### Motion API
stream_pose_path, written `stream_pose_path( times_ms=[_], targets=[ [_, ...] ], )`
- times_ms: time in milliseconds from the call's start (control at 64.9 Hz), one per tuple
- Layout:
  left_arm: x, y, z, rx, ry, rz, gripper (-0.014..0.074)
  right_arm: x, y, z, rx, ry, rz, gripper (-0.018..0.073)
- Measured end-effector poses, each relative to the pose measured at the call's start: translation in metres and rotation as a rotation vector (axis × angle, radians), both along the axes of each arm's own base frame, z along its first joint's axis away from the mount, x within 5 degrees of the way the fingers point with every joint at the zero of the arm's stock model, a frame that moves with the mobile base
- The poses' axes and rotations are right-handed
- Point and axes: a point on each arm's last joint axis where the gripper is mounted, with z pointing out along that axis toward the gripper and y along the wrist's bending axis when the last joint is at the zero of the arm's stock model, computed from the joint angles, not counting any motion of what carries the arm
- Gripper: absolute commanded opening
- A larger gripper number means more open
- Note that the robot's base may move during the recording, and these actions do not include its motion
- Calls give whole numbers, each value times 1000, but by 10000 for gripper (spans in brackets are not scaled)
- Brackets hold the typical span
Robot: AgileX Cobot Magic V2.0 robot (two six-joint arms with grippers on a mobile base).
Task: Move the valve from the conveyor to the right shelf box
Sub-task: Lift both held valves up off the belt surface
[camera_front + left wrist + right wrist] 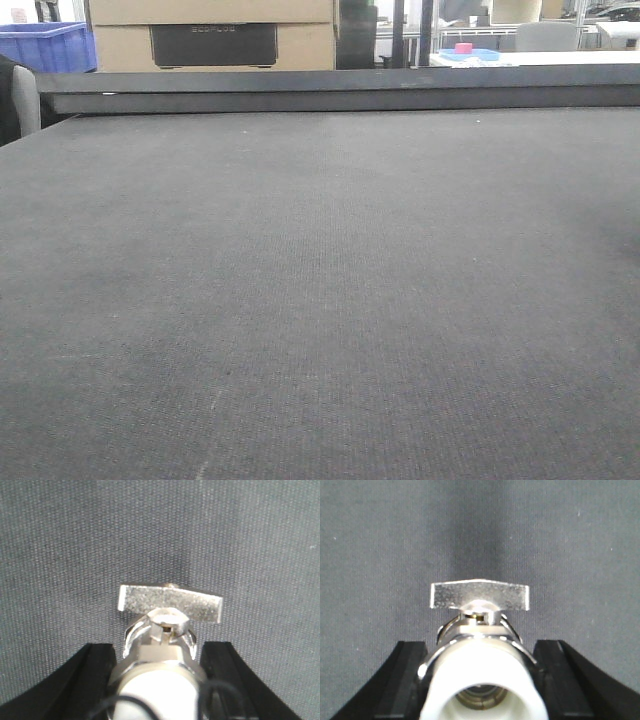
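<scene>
The conveyor (320, 300) is a broad dark grey woven belt with a dark metal rail (340, 90) along its far edge. No valve, gripper or shelf box shows in the front view. In the left wrist view my left gripper (161, 647) is shut on a shiny metal valve (170, 602) with a flat T-handle and a white end, held over the belt (75, 540). In the right wrist view my right gripper (480, 645) is shut on a second valve (479, 595) with a white cap, its black fingers (410, 680) against both sides, also over the belt (395, 530).
Beyond the rail stand a blue bin (45, 45) at far left, cardboard boxes (210, 15) with a black unit (213, 44), and a white table (540, 58) with a pink object (463, 48) at far right.
</scene>
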Motion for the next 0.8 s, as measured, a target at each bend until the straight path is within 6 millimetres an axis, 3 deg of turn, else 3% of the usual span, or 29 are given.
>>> stream_pose_path(
  times_ms=[154, 370, 493, 801],
  targets=[
    [-1, 0, 11, 6, -54, 0, -111, 1, 0, 1, -1, -15, 0, -162],
    [-27, -11, 78, -28, -412, 28, -111, -5, 0, 9, -5, -89, -1, -162],
    [-54, -22, 110, -91, -655, 61, -111, -15, 1, 16, -12, -209, -4, -162],
    [-126, -34, 128, -108, -955, 81, -111, -60, 3, 20, -28, -505, -10, -162]
  ],
)
